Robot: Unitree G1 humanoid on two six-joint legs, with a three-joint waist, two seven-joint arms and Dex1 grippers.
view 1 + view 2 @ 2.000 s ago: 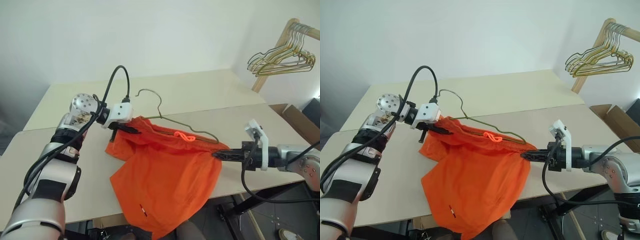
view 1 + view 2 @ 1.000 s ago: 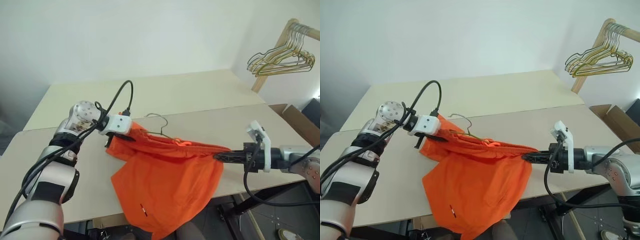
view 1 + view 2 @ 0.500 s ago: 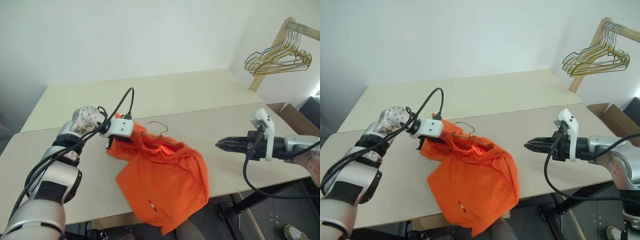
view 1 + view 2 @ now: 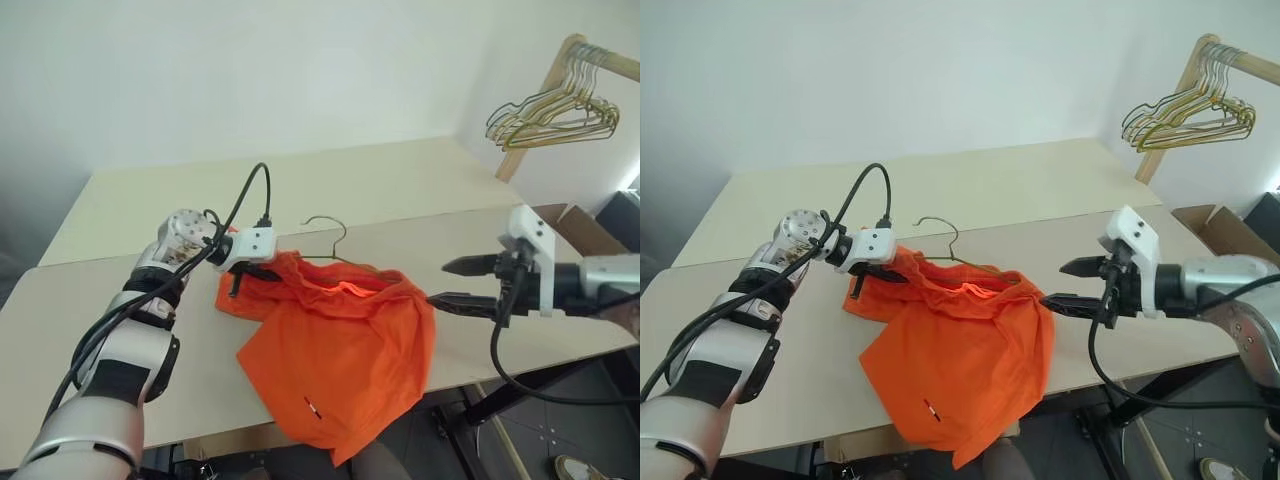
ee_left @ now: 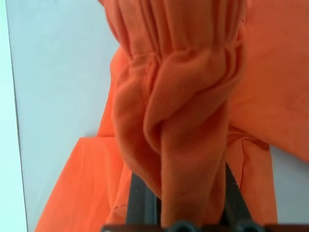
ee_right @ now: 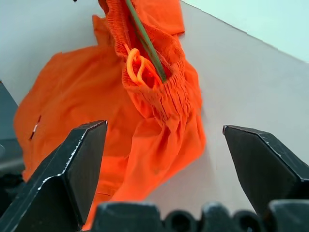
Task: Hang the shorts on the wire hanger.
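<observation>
Shorts (image 4: pixel 335 345) lie heaped at centre of the frame on the bench (image 4: pixel 420 190), lower leg spilling over the near edge. Wire hanger (image 4: pixel 330 235) is threaded into the waistband; its hook pokes up just above the cloth, and in the right wrist view its shaft runs down inside the gathered elastic beside the drawstring (image 6: pixel 135 65).

Left gripper (image 4: pixel 243 278), left of centre, is pressed together, pinching the waistband's left end; its wrist view shows bunched elastic clamped between the fingers.

Right gripper (image 4: pixel 452 283), right of centre, is spread wide and empty, hovering just clear of the waistband's right end.

Step in hand, as I judge it: working the waistband across the hanger, right side loose and slumped. Next move probably calls for the right gripper to retake the free waistband edge or the hanger, then draw the cloth level without dragging it off the wire.
</observation>
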